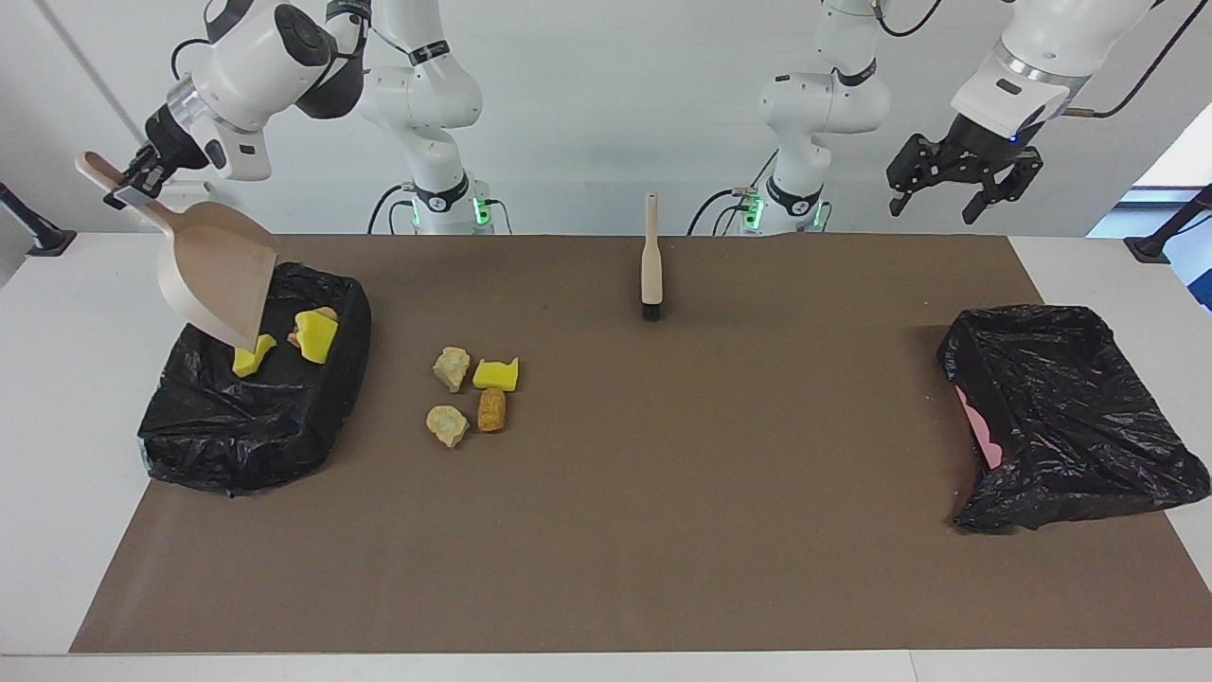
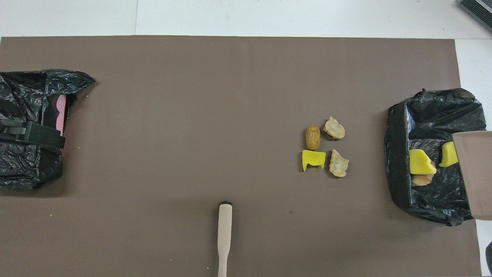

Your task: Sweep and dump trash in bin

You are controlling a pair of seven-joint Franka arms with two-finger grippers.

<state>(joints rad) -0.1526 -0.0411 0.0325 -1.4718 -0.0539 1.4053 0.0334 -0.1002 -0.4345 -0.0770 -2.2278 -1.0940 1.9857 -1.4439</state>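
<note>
Trash: three bits lay in the black-lined bin (image 1: 256, 407) at the right arm's end of the desk (image 1: 57, 398) — two yellow sponge bits (image 1: 317, 336) w/ an orange-striped lump (image 2: 422, 179) under one. Four more chunks (image 1: 473, 396) sat on the brown mat (image 1: 606, 530) just beside that bin, toward the brush (image 1: 651, 260). Beige dustpan (image 1: 216, 275) hung tilted over the bin, right tool (image 1: 128, 185) clenched on its handle. Left tool (image 1: 966, 180) was released, raised over the second bin (image 1: 1070, 417), well apart from the first.
</note>
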